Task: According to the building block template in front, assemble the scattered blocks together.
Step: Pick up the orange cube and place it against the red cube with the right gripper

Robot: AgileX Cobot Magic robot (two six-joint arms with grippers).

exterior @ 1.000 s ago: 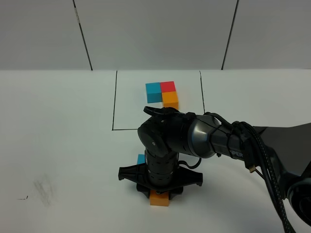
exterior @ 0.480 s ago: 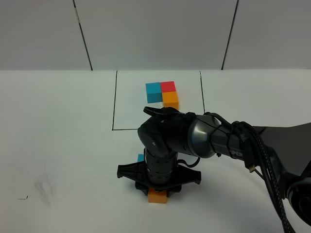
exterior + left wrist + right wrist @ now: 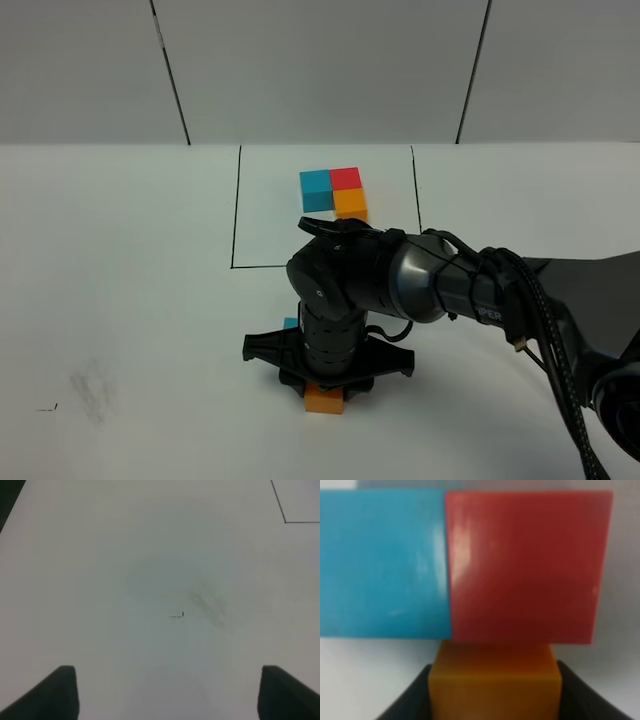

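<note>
now | right claw [image 3: 492, 692] | orange cube [image 3: 324, 400] nudged up to red cube [image 3: 527, 567]

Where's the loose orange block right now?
The orange block sits near the table's front centre in the high view, held in the right end effector and pushed up against the red block, which adjoins the blue block.

From my remote station this looks like a robotics lab or test room, not a home. I see a plain white table [image 3: 120, 300] with a thin black rectangle [image 3: 234, 210] drawn on it as a marked work zone. Behind it stands a bare wall of pale panels [image 3: 320, 70] with dark seams. A black robot arm [image 3: 400, 285] with bundled cables [image 3: 545, 340] works over the table. Small coloured cubes [image 3: 335, 192] lie there like test pieces.
</note>
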